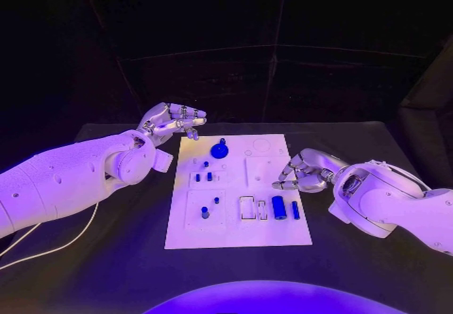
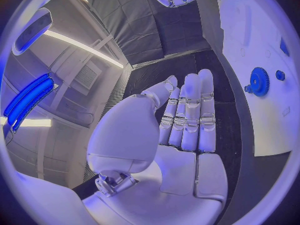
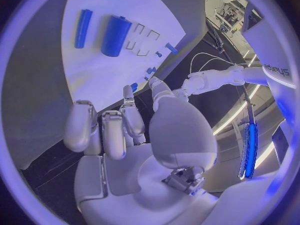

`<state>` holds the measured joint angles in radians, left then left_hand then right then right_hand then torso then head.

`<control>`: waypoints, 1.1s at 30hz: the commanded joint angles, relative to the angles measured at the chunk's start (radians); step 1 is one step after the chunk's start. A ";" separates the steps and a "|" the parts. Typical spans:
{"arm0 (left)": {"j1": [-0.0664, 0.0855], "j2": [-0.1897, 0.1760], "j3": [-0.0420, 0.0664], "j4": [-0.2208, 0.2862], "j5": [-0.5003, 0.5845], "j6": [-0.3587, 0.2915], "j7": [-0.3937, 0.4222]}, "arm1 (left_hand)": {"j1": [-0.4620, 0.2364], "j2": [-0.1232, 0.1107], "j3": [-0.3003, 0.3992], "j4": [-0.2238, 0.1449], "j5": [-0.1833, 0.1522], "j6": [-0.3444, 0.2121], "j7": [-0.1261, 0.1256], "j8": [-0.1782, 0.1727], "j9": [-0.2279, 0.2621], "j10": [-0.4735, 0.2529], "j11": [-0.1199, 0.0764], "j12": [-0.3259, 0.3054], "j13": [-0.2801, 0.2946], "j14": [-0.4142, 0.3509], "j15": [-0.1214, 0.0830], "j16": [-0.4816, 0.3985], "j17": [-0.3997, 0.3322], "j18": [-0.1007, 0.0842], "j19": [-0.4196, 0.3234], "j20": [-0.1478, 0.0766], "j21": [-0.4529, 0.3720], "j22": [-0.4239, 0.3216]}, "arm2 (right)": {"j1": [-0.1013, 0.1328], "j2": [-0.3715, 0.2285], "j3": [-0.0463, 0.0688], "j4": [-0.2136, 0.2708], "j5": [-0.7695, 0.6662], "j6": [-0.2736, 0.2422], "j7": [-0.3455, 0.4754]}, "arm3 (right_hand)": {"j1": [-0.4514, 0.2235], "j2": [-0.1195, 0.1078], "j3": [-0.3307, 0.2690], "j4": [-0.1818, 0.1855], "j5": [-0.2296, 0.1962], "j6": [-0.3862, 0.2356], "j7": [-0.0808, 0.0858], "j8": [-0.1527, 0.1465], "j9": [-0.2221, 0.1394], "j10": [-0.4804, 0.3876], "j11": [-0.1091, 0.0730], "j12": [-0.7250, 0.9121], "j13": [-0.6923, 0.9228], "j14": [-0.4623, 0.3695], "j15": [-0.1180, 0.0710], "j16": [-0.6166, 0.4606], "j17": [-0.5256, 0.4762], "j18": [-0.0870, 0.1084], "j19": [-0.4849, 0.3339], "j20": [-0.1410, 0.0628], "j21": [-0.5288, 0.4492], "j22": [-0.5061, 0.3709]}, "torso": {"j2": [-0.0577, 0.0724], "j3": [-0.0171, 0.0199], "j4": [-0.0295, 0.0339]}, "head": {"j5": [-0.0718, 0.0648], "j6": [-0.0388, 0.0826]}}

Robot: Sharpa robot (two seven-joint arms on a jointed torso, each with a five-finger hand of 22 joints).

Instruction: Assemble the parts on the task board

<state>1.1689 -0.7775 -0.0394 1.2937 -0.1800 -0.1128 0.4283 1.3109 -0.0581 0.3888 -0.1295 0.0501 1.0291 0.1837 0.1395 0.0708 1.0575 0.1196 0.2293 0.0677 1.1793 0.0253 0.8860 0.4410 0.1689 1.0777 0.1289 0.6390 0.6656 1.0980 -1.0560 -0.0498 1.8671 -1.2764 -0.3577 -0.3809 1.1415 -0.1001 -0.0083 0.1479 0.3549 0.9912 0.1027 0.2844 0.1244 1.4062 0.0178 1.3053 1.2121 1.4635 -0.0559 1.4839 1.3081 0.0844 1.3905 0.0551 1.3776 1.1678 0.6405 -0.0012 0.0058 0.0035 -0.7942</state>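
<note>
The white task board [image 1: 236,226] lies mid-table. A blue gear [image 1: 219,150] sits near its far edge, also visible as the gear [image 2: 259,80] in the left wrist view. Small blue pegs [image 1: 203,176] stand on the left half. A thick blue cylinder [image 1: 279,207] and a thin blue rod [image 1: 295,209] lie at the near right, seen again as the cylinder [image 3: 115,35] and rod [image 3: 82,28]. My left hand [image 1: 173,121] hovers over the board's far left corner, fingers [image 2: 190,110] straight, holding nothing. My right hand [image 1: 302,173] hangs at the board's right edge, fingers [image 3: 112,132] bent, with nothing in them.
Two pale rectangular outlines [image 1: 253,208] sit on the board left of the cylinder. A thin white cable [image 1: 57,242] trails over the black table under my left arm. Bare table runs along the board's near edge and both sides.
</note>
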 commanded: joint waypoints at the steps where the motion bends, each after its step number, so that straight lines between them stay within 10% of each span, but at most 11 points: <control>1: 0.001 -0.004 -0.001 0.010 0.004 -0.007 0.030 | -0.032 -0.008 -0.021 0.017 -0.002 -0.002 0.001 0.004 -0.001 -0.005 -0.001 0.008 0.000 0.000 0.008 0.003 -0.003 0.011 -0.006 0.003 -0.010 -0.007 | -0.008 -0.006 -0.005 0.009 -0.052 0.034 -0.144 | -0.020 -0.003 -0.049 0.055 -0.009 -0.015 0.000 0.024 0.008 0.004 0.004 0.017 0.024 0.066 0.006 0.004 0.026 -0.004 0.003 0.001 0.004 0.001 | -0.001 -0.0002 -0.0001 | -0.012 0.002; 5: 0.001 -0.006 -0.003 0.014 0.004 -0.009 0.031 | -0.045 -0.005 -0.037 0.031 -0.001 -0.004 0.000 0.004 -0.001 -0.009 -0.003 0.012 0.001 0.000 0.008 0.005 -0.006 0.013 -0.003 0.006 -0.020 -0.016 | -0.021 -0.006 -0.010 0.009 -0.102 0.051 -0.178 | -0.003 -0.019 -0.108 0.143 -0.014 -0.038 0.001 0.062 0.022 0.006 0.004 0.029 0.048 0.066 0.007 0.004 0.028 -0.004 0.002 0.003 0.004 0.001 | -0.001 0.0011 0.0030 | -0.018 0.001; 33: 0.000 -0.008 -0.005 0.012 0.004 0.004 0.017 | -0.035 0.002 -0.046 0.032 -0.001 -0.006 -0.001 0.005 0.000 -0.015 -0.003 0.017 0.001 -0.001 0.007 0.007 -0.012 0.015 0.004 0.006 -0.032 -0.027 | -0.063 0.073 -0.013 -0.057 -0.137 0.180 -0.205 | -0.013 -0.006 -0.138 0.145 -0.033 -0.047 -0.006 0.116 0.048 0.009 0.000 0.036 0.066 0.067 0.003 0.006 0.034 -0.005 0.004 0.001 0.007 0.009 | 0.002 -0.0004 0.0018 | -0.022 -0.010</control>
<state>1.1681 -0.7863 -0.0450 1.3053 -0.1799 -0.1181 0.4375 1.2722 -0.0616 0.3492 -0.0953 0.0501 1.0291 0.1837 0.1395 0.0708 1.0467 0.1161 0.2410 0.0678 1.1793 0.0253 0.8900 0.4310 0.1690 1.0800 0.1338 0.6117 0.6391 1.0351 -0.9860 -0.0632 1.8114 -1.4043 -0.2234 -0.5728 1.1266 -0.1179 -0.1410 0.2917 0.3267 0.9515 0.0983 0.3952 0.1719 1.4132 0.0179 1.3423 1.2793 1.4653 -0.0538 1.4839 1.3077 0.0849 1.3904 0.0551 1.3816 1.1756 0.6423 -0.0016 0.0085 -0.0191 -0.8025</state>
